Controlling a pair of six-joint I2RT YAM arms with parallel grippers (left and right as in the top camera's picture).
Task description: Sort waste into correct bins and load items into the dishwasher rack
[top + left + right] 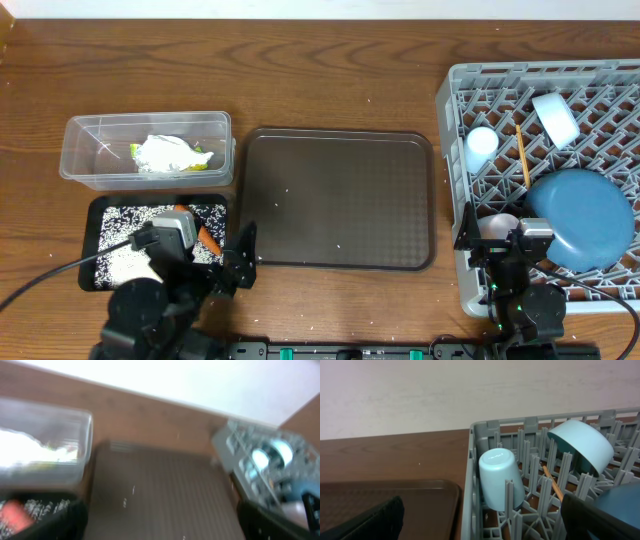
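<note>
- Overhead: the clear tub [90,165] sits far left on the tabletop [330,70] and holds the crumpled wrapper [170,153].
- Just near of it, the black tray [95,215] carries the rice [125,262] and the carrot [207,238].
- The brown serving tray [340,200] lies in the middle. The dishwasher rack [455,110] is on the right.
- In the rack are the light blue cup [481,143], the pale blue bowl [555,118], a wooden chopstick [522,155] and the blue plate [582,218]. The white-pink cup [500,225] is partly hidden by the right arm.
- The left pincer [235,265] hangs released by the black tray's right edge. The right pincer [505,248] hangs released over the rack's near-left corner. Neither holds anything.
- Left wrist: blurred. The dark fingers [50,525] stand wide apart. Between them are the serving tray, the tub on the left and the rack on the right. The far wall shows more fully here and in the next view.
- Right wrist: a sharp side view that the overhead lacks. The cup is bottom-up among the pegs. The bowl is tilted on its side, and the chopstick slants between them. The fingers [600,520] are spread.
</note>
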